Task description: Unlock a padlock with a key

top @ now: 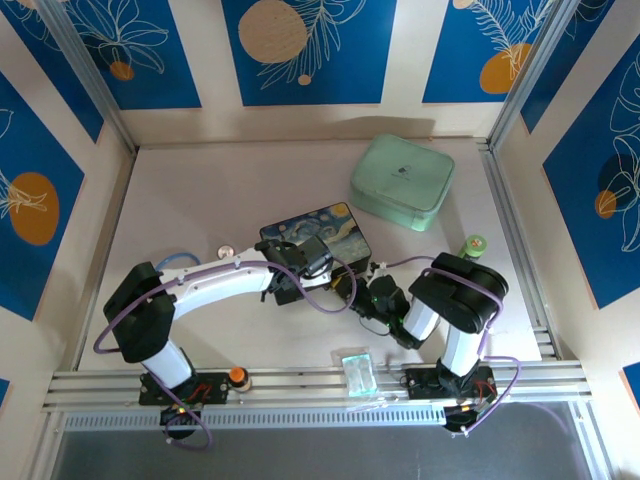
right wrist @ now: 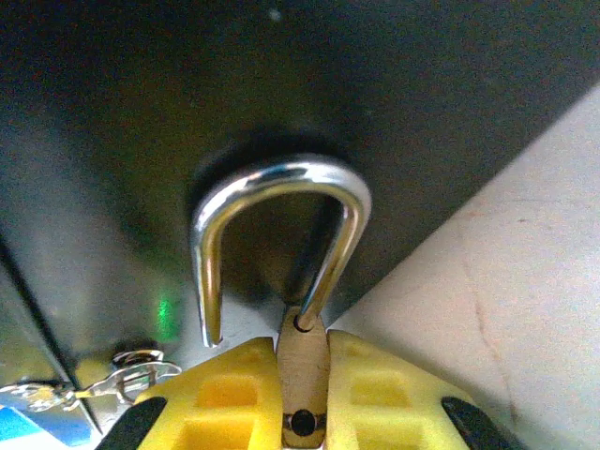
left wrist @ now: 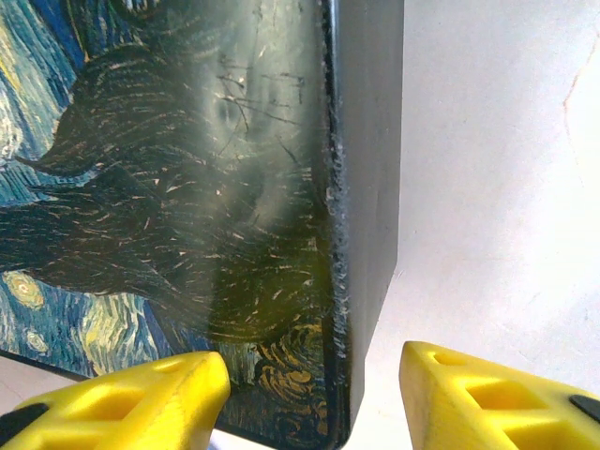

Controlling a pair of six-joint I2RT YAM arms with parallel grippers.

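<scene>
Against the box (top: 330, 225) side, right gripper (right wrist: 302, 352) pinches the padlock (right wrist: 303, 384); left gripper (left wrist: 314, 363) gapes empty; a tug could drag the unheld box.

Enclosure, seen from above.

Table (top: 200, 190): pale, matt, off-white with a faint pink cast. A few thin scuff lines show up close.

Back wall (top: 205, 60): cream, hung with blue panels (top: 300, 50) bearing white line-drawn leaves and orange or tan discs.

Left wall (top: 100, 210) and right wall (top: 540, 220): same cream, same panels (cropped at the picture edges).

Aluminium posts (top: 85, 70): one in each back corner, slanting outward in this view.

Aluminium rail (top: 300, 378): runs along the near table edge. A slotted strip (top: 300, 415) lies just below it, then a dark grey surface (top: 320, 450).

Light: bright, even; shadows soft.
</scene>
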